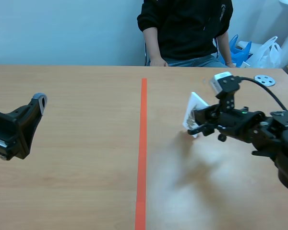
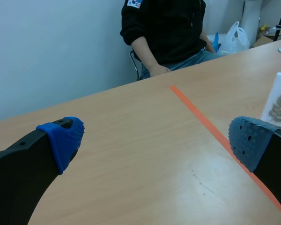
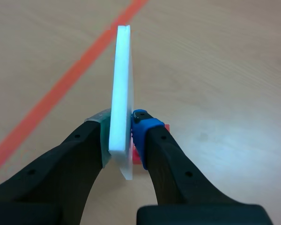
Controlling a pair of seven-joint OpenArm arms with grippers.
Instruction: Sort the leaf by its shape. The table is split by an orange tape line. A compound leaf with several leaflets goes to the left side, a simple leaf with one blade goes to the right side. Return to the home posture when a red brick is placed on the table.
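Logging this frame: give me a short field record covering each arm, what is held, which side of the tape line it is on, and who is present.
left gripper: open, holds nothing, left of the tape line
right gripper: shut on the white card, right of the tape line
white card: gripped on edge near its lower end; printed picture on one face, leaf shape too small to tell
tape line: orange, runs down the middle of the table
person: seated across the table
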